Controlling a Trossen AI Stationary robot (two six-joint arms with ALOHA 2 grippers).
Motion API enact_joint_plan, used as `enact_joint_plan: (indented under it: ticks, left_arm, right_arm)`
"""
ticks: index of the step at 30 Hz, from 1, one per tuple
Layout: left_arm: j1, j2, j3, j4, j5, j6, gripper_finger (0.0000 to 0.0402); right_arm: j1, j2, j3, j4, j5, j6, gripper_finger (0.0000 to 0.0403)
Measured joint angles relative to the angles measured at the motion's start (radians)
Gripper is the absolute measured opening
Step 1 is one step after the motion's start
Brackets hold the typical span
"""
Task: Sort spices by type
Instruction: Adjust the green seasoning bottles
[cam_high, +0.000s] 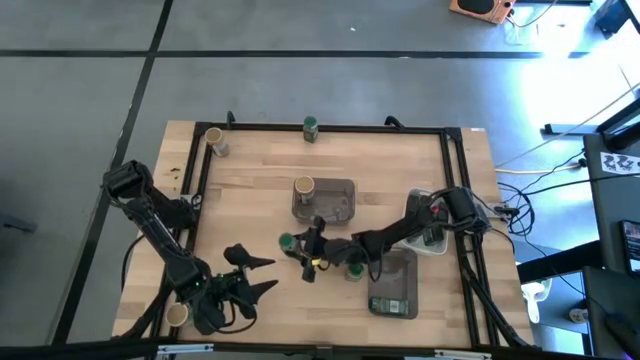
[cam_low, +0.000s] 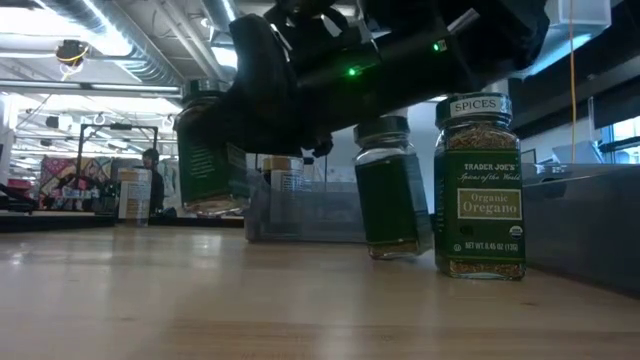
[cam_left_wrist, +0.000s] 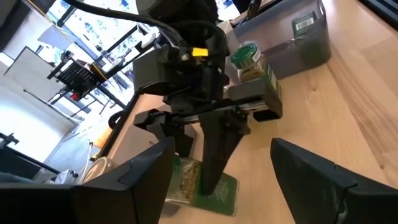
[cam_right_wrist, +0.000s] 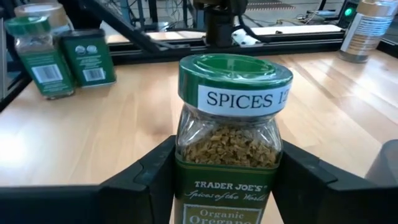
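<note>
My right gripper (cam_high: 298, 250) reaches in from the table's right and is shut on a green-lidded oregano jar (cam_right_wrist: 227, 112), which hangs under it in the low view (cam_low: 210, 150). Two more green-labelled jars (cam_low: 390, 190) (cam_low: 478, 190) stand on their bases on the wood close by. Another green-lidded jar (cam_high: 310, 127) stands at the far edge. Tan-lidded jars stand at the far left (cam_high: 213, 140), at the near left (cam_high: 177, 315) and in a grey tray (cam_high: 303, 187). My left gripper (cam_high: 258, 276) is open near the front edge, its fingers pointing at the held jar. My right gripper pinches the jar's glass body (cam_right_wrist: 185, 149), just below the green lid, between its two fingers (cam_right_wrist: 140, 183), one on each side. The fingers come in about level from the table's right. The jar is lifted clear of the table, lid up and slightly tilted.
A grey tray (cam_high: 340, 205) sits mid-table, a white tray (cam_high: 432, 240) at the right, and a dark tray (cam_high: 395, 295) at the near right. Black rails (cam_high: 330, 128) frame the table. Two green-labelled containers (cam_right_wrist: 43, 56) (cam_right_wrist: 90, 56) show beyond the held jar in the right wrist view.
</note>
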Motion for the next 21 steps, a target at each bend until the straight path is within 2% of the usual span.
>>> enact_joint_plan:
  ticks: [9, 21]
  left_arm:
    - [0.000, 0.000, 0.000, -0.003, 0.000, -0.001, 0.0263]
    - [0.001, 0.000, 0.000, -0.003, 0.000, -0.001, 0.0263]
  right_arm:
    - [0.003, -0.004, 0.004, -0.021, 0.001, -0.006, 0.0205]
    - [-0.009, -0.080, 0.041, -0.048, -0.002, -0.059, 0.0207]
